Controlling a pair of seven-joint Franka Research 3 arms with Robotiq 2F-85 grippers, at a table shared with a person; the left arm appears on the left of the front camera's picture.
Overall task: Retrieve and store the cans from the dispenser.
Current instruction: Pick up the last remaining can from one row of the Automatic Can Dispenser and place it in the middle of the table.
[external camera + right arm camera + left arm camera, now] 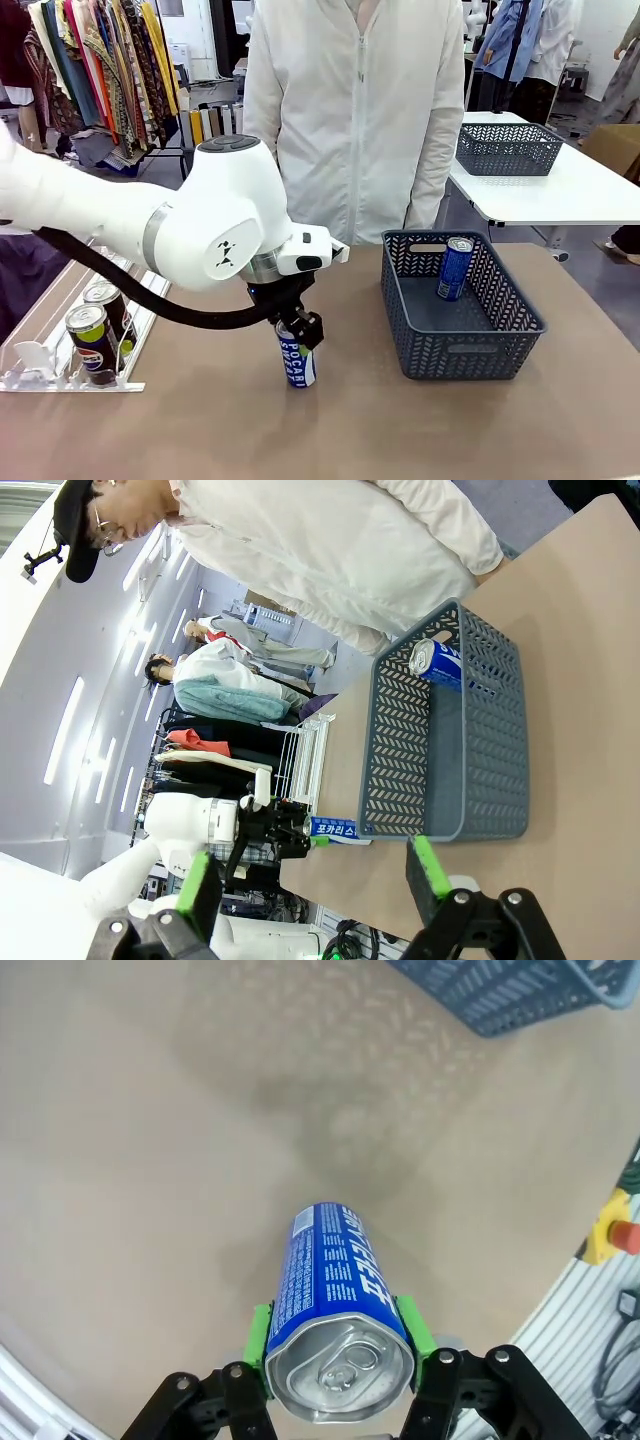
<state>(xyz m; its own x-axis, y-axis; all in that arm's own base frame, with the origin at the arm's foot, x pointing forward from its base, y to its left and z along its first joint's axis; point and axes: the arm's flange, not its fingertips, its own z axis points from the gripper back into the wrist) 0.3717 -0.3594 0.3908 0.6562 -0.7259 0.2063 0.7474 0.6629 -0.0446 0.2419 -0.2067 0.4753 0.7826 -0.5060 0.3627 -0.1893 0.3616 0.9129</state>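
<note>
**Left gripper (300,332) clamped on the Pocari Sweat can (297,366), upright between dispenser (30,362) and dark grey basket (460,355).**
The basket holds one blue can (455,268), leaning at its far wall. The dispenser holds two Pepsi cans (92,345) near its front stoppers. The right gripper (312,868) has its jaws apart, holding nothing.

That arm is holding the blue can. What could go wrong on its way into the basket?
1. The left jaws pinch the blue can only near its top, so it might swing or slip once moving.
2. The can is low, close to the table; carried across at that height, it would likely hit the basket wall.
3. A second can leans inside the basket; a drop beside it might knock it over.
</note>
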